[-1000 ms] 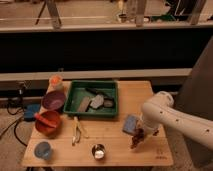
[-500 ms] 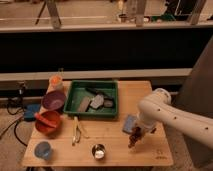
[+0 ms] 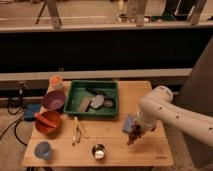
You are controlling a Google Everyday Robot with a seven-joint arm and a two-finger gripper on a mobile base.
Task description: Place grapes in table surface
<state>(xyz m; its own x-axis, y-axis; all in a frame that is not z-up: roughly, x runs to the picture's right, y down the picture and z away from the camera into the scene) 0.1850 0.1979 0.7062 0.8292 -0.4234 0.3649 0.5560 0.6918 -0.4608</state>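
Observation:
The grapes point(image 3: 133, 136), a small dark reddish bunch, hang in my gripper point(image 3: 135, 131) just above the table surface point(image 3: 115, 145), a light tan wooden top. The gripper is shut on the grapes at the right front part of the table, right next to the blue sponge point(image 3: 128, 123). My white arm point(image 3: 170, 112) reaches in from the right. I cannot tell whether the bottom of the bunch touches the wood.
A green tray point(image 3: 95, 97) holding several grey items sits at the middle back. A purple bowl point(image 3: 53, 100), red bowl point(image 3: 48, 121), orange cup point(image 3: 56, 81) and blue cup point(image 3: 43, 149) stand on the left. A yellow item point(image 3: 76, 131) and metal cup point(image 3: 98, 150) lie in front.
My gripper with the grapes has moved slightly higher.

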